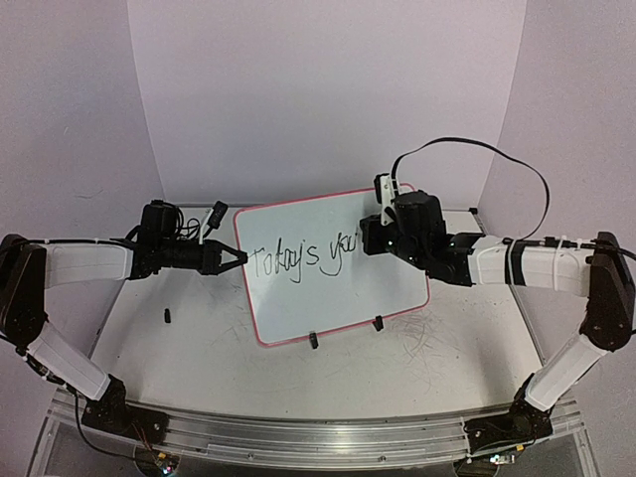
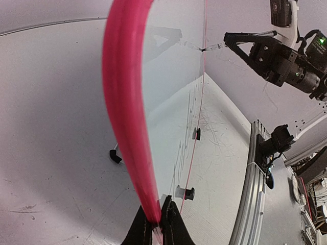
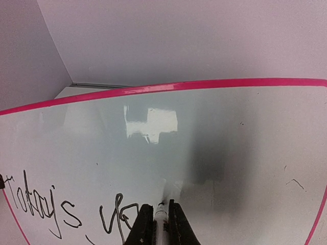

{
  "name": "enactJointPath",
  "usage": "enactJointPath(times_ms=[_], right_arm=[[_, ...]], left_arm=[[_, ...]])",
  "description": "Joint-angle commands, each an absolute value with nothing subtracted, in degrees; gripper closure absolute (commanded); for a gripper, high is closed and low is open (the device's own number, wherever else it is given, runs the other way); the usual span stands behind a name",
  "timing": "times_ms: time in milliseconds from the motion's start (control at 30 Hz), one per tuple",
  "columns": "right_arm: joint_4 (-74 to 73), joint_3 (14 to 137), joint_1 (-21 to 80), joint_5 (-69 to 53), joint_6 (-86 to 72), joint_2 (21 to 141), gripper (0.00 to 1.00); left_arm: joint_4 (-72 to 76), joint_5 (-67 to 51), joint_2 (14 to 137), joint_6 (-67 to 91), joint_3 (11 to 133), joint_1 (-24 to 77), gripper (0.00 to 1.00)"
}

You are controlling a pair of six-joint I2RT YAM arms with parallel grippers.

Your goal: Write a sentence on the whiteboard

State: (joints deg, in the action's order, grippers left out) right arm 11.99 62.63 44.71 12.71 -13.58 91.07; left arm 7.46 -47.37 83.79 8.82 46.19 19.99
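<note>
The whiteboard (image 1: 338, 288) stands tilted on two black clip feet, with a red-pink rim. Black script on it reads "Today's you" (image 1: 303, 260), with the last letters behind my right gripper. My left gripper (image 1: 237, 258) is shut on the board's left rim (image 2: 127, 127), seen edge-on in the left wrist view, jaws (image 2: 159, 224) pinching it. My right gripper (image 1: 370, 237) is shut on a marker (image 3: 161, 219) whose tip touches the board just right of the writing (image 3: 71, 209). The board's face fills the right wrist view (image 3: 230, 143).
A small black cap (image 1: 168, 316) lies on the table left of the board. Grey scribble marks (image 1: 427, 343) cover the tabletop at the right front. A metal rail (image 1: 298, 437) runs along the near edge. Purple walls enclose the back and sides.
</note>
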Motion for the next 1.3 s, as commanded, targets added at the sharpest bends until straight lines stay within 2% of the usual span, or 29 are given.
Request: enactJointPath(times_ms=[0, 400, 567, 1267], right_arm=[[12.25, 61.52, 44.56, 12.45, -14.37, 90.92, 1.0], [11.01, 57.61, 44.56, 13.78, -15.3, 87.1, 1.0], [11.95, 58.54, 44.56, 10.24, -11.82, 83.48, 1.0], [13.27, 63.85, 43.58, 12.56, -10.98, 89.94, 1.0]], left_arm=[[4.36, -38.15, 85.43, 4.88, 47.33, 20.14, 1.0], [4.33, -38.01, 85.09, 5.01, 47.28, 20.13, 1.0], [4.36, -37.87, 84.84, 5.01, 47.1, 20.15, 1.0], [4.35, -37.81, 84.84, 5.01, 47.23, 20.13, 1.0]])
